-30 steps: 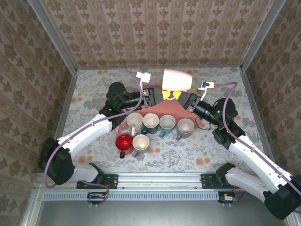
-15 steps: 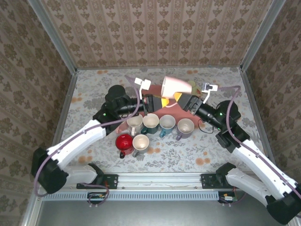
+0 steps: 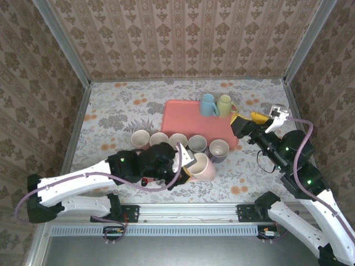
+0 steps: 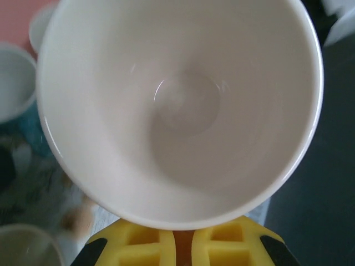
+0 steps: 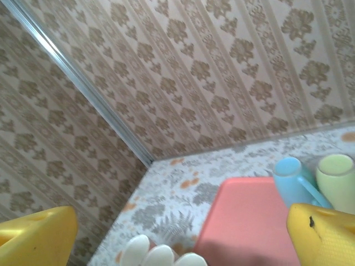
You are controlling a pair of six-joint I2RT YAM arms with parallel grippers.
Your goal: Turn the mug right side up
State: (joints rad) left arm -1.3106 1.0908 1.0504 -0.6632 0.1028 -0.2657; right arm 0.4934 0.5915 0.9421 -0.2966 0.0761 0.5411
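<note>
handover done: right tool point(image 3: 247, 118) jaws apart, backed off right. left tool point(image 3: 187, 164) clamped on pale pink ceramic mug point(image 3: 203, 168) handle, mug now down low near bench point(image 3: 111, 111) front, looks tilted, not yet upright.

Two matching arms. The left arm point(image 3: 77, 180) and right arm point(image 3: 326, 215) have white, rounded link shells between black cylindrical joints. Each stands on a black base point(image 3: 119, 210) fixed to an aluminium rail point(image 3: 188, 213). A thin purple cable point(image 3: 133, 184) runs along each arm. The left gripper point(image 4: 183, 246) and right gripper point(image 5: 177, 238) carry bright yellow fingers point(image 5: 324, 238), with moulded recesses on the left pair. A small white camera point(image 3: 277, 112) sits at the right wrist.
</note>
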